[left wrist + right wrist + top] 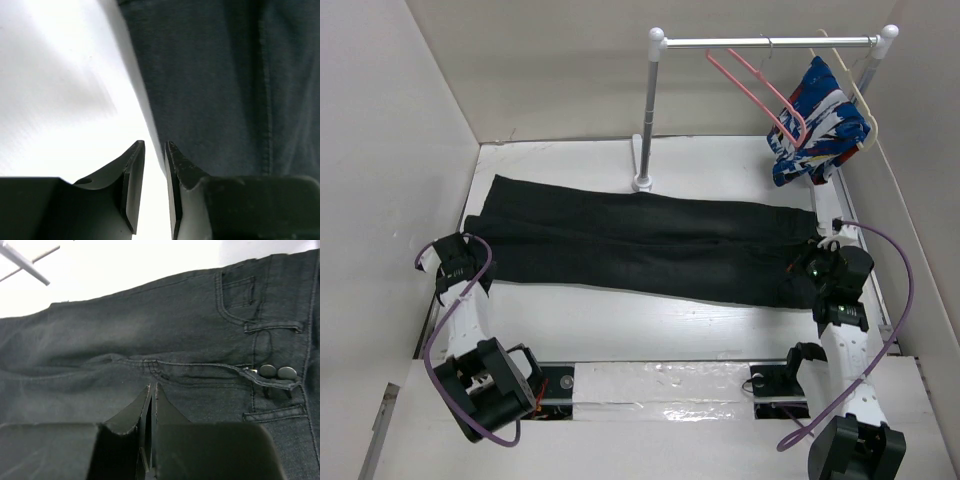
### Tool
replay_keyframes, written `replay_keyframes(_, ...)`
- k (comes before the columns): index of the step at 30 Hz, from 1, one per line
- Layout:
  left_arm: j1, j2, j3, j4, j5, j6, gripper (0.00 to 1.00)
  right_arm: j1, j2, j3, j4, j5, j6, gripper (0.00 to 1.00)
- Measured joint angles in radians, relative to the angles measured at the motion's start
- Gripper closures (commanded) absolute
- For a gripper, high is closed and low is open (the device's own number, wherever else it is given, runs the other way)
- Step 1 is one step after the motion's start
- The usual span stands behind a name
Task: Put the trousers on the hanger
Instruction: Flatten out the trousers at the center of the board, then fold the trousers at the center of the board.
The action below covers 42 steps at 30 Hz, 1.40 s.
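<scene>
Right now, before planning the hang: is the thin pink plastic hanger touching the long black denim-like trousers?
Apart. Top view: hanger hangs from rail, trousers lie on table, white gap between.

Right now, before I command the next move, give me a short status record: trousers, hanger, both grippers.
trousers: flat across the table, waist end on the right side, not hung
hanger: pink, on the rail, bare
left gripper: narrowly open at the leg-end edge
right gripper: shut, over the fly area; grip on cloth unclear
</scene>
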Motion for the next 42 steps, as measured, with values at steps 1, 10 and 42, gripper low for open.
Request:
replay_keyframes(1,0.010,0.016,0.000,0.001,-0.002,-0.003,0.77,0.000,0.003,0.000,0.000,-0.009,-0.008,0.96)
replay_keyframes(10,0.134,0.153,0.000,0.048,0.000,-0.012,0.61,0.000,0.016,-0.001,-0.004,-0.071,-0.033,0.95)
replay_keyframes(42,-0.142,-0.213,0.026,0.221,0.055,-0.010,1.00,0.072,0.154,-0.056,0.013,0.003,-0.021,0.27)
